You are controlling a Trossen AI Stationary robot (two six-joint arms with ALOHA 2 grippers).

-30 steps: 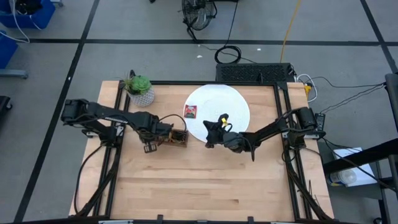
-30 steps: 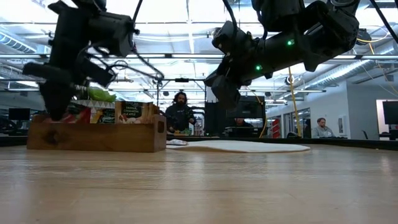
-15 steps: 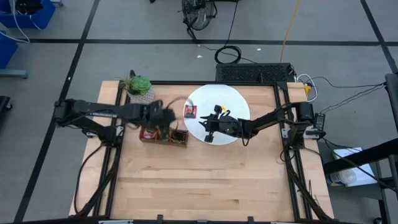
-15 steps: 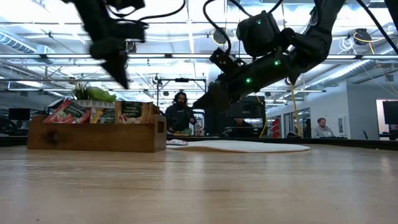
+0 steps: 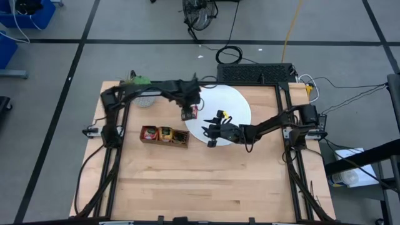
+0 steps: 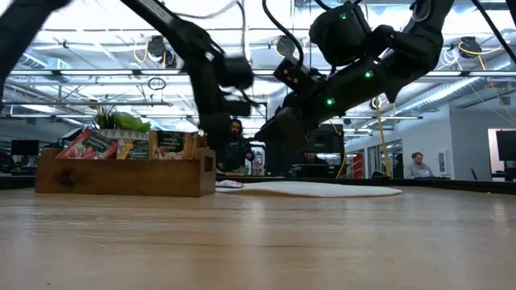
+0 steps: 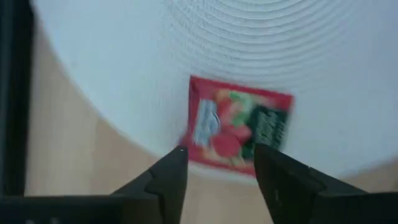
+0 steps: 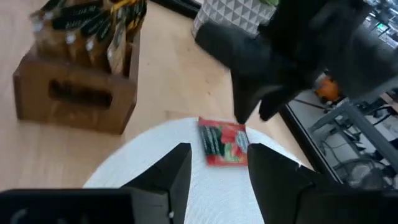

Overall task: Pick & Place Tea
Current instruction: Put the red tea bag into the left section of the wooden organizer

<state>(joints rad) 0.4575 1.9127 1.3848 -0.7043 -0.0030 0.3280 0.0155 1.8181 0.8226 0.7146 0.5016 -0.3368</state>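
Observation:
One red tea sachet point(image 5: 192, 113) lies flat on the left edge of the white disc point(image 5: 228, 100). My left gripper point(image 5: 187, 110) hangs open just above it, pointing steeply down. In the left wrist view the sachet point(image 7: 239, 127) lies ahead of the gap between the open fingers point(image 7: 221, 155). My right gripper point(image 5: 210, 135) stands open over the disc's near left part, pointing toward the sachet point(image 8: 224, 142) from the table's right. The wooden tray point(image 5: 164, 135) holds several more sachets standing on edge.
The tray point(image 6: 125, 171) stands on the table just left of the disc's near edge. A potted plant point(image 5: 141, 82) sits at the far left corner, partly under my left arm. The two grippers are close together over the disc. Bare wood fills the table's near half.
My left gripper has swung quickly from the tray's left end toward the far right. It now hangs over the red sachet on the disc's left edge. My right gripper has stayed over the disc and tipped nearer to level. The sachet and tray have not moved.

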